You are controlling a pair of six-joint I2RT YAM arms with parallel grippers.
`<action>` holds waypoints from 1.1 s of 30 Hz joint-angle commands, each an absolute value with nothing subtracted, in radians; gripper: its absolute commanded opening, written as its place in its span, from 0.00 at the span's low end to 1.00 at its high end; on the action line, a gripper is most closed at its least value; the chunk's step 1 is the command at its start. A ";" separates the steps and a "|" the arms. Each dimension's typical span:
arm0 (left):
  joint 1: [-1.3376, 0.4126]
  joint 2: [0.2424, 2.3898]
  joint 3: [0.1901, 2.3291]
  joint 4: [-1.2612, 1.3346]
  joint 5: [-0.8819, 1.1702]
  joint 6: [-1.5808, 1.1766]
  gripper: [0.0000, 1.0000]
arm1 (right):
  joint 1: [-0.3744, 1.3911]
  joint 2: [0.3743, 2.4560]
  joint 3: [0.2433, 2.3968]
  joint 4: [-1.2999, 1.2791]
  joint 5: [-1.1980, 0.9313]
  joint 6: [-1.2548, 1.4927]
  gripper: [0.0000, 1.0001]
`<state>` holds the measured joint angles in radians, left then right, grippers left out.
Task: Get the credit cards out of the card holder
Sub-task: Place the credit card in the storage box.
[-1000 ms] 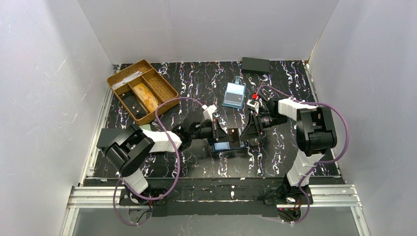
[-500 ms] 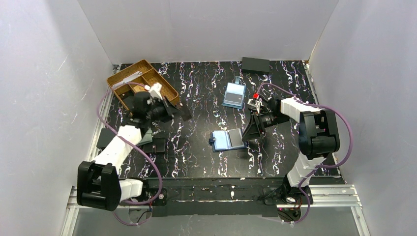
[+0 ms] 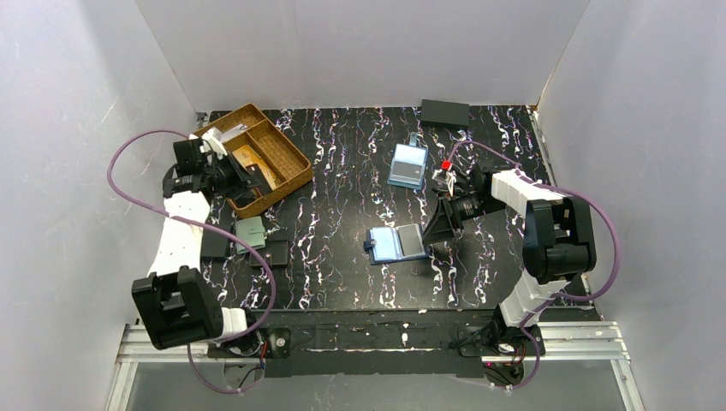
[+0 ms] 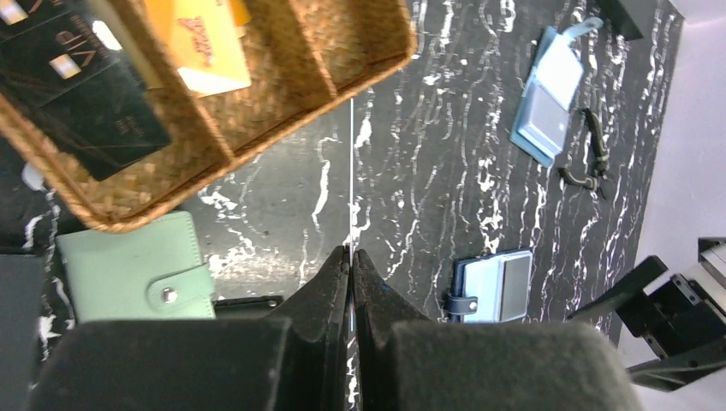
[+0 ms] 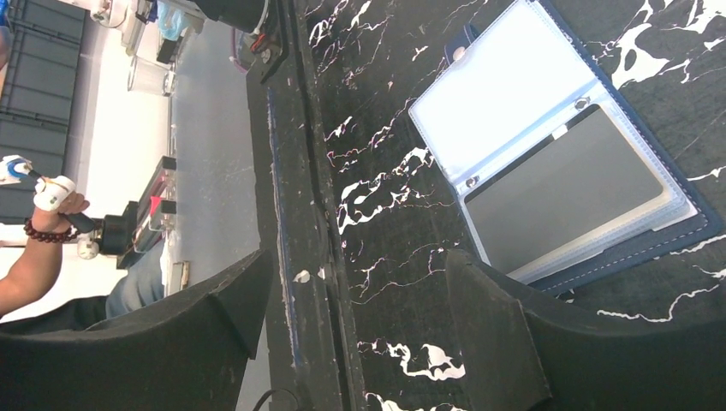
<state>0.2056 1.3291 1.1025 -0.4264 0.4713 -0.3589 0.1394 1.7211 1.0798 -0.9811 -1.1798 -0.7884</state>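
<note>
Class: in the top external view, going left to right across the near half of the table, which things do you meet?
sage-green pouch → card holder → right pincer

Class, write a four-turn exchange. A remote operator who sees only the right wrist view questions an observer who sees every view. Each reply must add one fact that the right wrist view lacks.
Operator: I see the card holder lying open beyond the right gripper, whose jaws are apart. Where is the other arm?
Observer: The left gripper hangs by the wicker tray at the scene's left, well away from the holder.
Operator: Is it carrying anything?
Observer: Its jaws are shut on a thin card, which the left wrist view shows edge-on.
</note>
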 commanded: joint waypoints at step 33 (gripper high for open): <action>0.334 1.773 1.412 -0.517 0.320 -0.293 0.00 | 0.135 1.698 1.086 -0.946 -1.173 -0.765 0.83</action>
